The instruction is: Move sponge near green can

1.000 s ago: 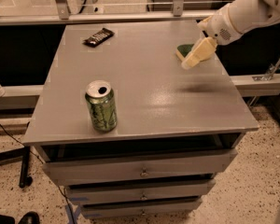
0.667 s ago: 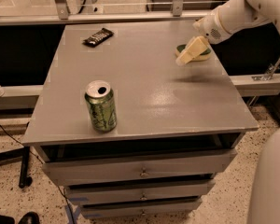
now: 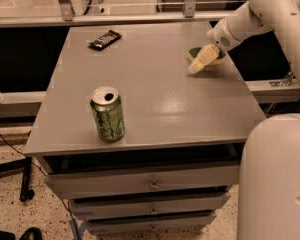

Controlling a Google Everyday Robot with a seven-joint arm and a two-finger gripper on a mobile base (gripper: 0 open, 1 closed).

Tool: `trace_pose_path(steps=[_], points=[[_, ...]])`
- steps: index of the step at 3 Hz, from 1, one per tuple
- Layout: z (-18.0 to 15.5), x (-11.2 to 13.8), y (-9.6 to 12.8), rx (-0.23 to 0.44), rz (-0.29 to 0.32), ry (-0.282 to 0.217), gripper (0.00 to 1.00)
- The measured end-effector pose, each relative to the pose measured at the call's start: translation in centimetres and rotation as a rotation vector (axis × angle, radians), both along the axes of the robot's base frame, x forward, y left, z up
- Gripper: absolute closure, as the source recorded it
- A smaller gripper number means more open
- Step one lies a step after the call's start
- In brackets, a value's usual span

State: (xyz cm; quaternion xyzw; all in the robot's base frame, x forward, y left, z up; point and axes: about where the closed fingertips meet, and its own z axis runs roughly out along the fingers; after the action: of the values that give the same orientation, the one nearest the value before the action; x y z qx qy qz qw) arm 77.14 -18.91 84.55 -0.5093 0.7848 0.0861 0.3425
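We see a grey, flat-topped metal counter (image 3: 165, 101) over a stack of grey drawers (image 3: 150, 183), with the rounded white body of the robot (image 3: 275, 179) filling the space past the counter's front right corner. The jointed white arm (image 3: 250, 19) reaches in from beyond the right edge and slopes down toward the back right corner. Near the front left corner stands the green aluminium drink can (image 3: 108, 115), upright, silver top opened; the pale scribbled markings on its side we cannot read. At the arm's tip the pale cream gripper (image 3: 201, 60) sits low at the back right corner, lying across the sponge; we cannot tell how wide its grip is. The wavy-edged sponge with dark green top and yellow base (image 3: 219, 59) rests by the right edge, well apart from the can. A dark flat snack-bar wrapper (image 3: 105, 39) lies near the back left corner, its print too small to read.
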Motion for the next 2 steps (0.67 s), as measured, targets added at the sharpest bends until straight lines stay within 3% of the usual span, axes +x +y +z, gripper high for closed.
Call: trace_pose_path(steps=[2], points=[[-1.48, -0.04, 0.11, -0.011, 0.034, 0.053, 0.41]])
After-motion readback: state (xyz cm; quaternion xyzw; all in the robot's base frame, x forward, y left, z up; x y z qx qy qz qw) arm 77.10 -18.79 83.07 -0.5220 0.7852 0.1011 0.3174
